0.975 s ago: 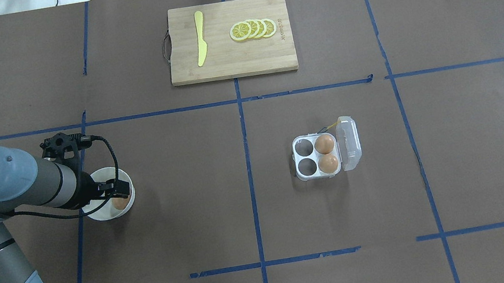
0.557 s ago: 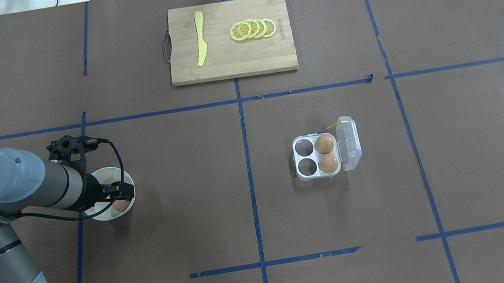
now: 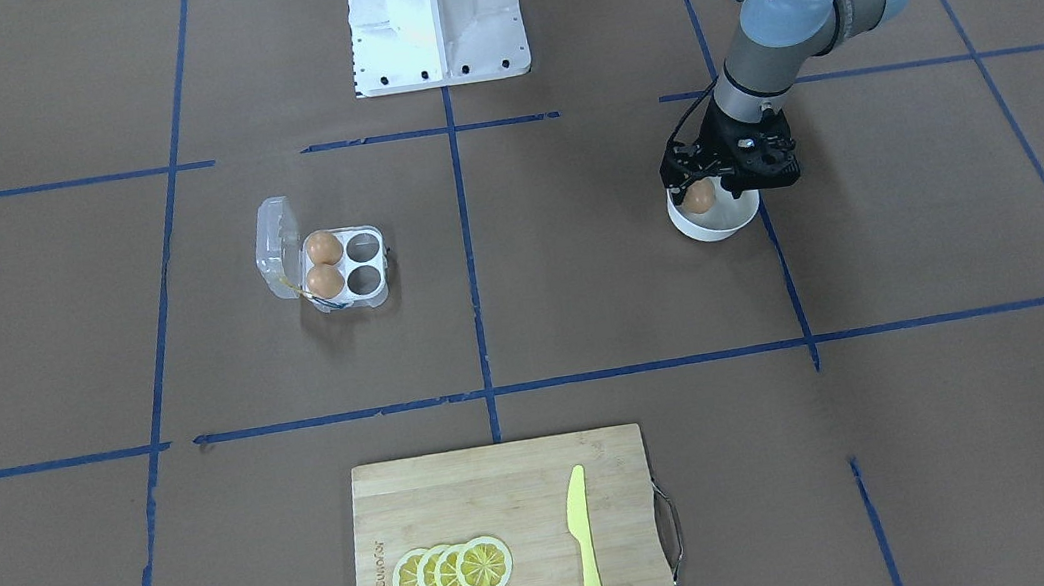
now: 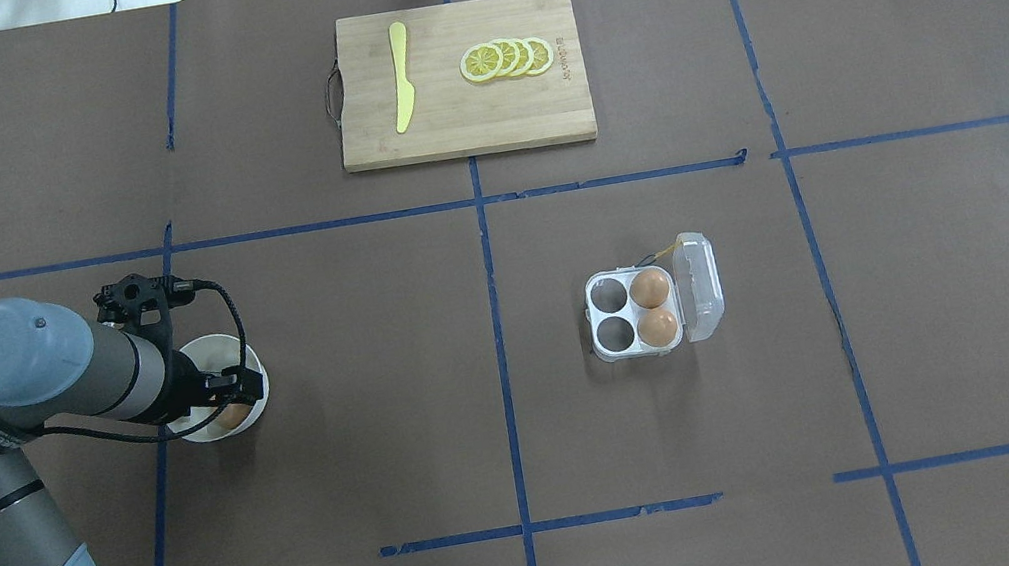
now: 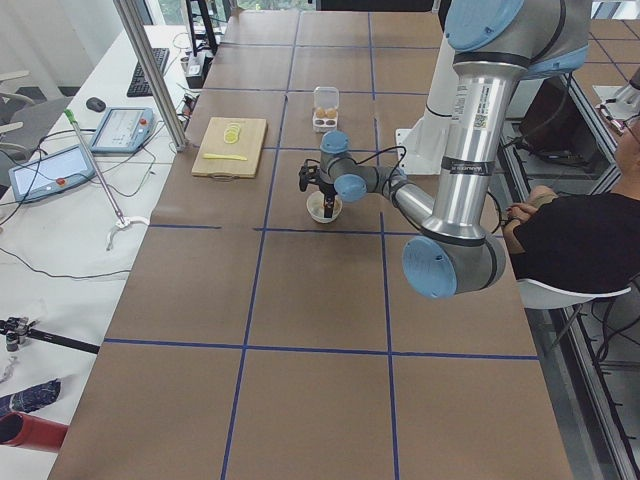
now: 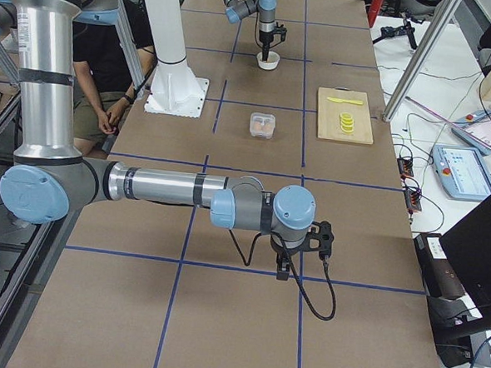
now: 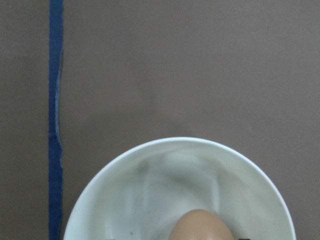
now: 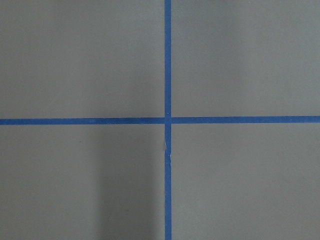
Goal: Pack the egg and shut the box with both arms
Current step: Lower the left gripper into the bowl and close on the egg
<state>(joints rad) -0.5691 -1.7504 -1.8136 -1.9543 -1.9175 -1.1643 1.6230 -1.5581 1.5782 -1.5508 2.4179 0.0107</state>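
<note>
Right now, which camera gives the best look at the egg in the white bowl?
The front-facing view: the egg shows whole between the left hand's fingers. The left wrist view cuts it off, the overhead half hides it, and the side views show it tiny.

An orange-brown egg (image 3: 698,198) sits right at the left arm's jaws, inside the white bowl (image 3: 723,223). Well apart from those jaws, the clear box (image 4: 636,314) lies open, lid upright, holding two eggs.

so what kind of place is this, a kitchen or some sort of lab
Most likely a robotics lab, not a kitchen. The table is covered in brown paper with a blue tape grid, teach pendants and cables lie on a side bench, and an operator sits beside the robot's white base.
</note>
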